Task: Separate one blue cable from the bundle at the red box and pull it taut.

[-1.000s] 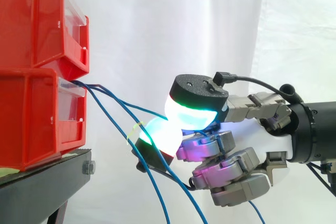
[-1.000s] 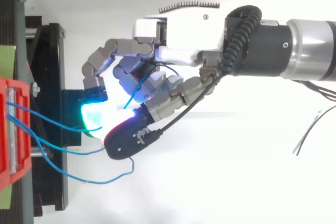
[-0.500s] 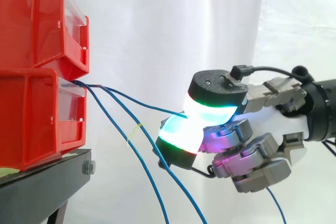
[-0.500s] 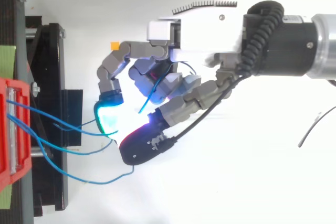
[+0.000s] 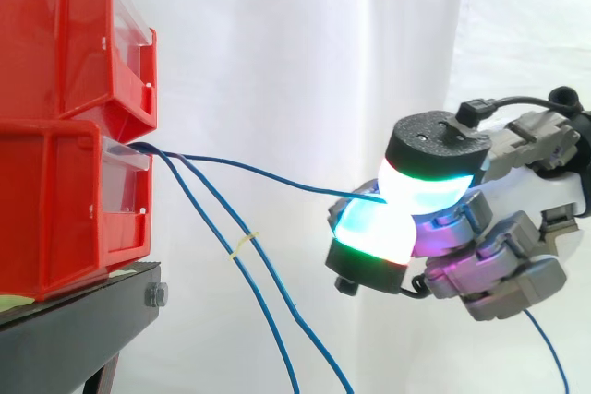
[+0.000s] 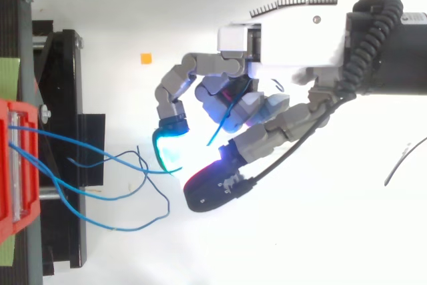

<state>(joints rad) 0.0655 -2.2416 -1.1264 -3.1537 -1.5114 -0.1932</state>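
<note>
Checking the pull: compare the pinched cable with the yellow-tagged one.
The pinched cable runs almost straight to the hand; the tagged cable droops downward. The pinched cable sits between fingers; the tagged cable hangs free. Both are blue and leave the lower bin.

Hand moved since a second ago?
Yes. In the side view the hand has pulled right, away from the red bins, drawing the pinched blue cable straighter.
</note>
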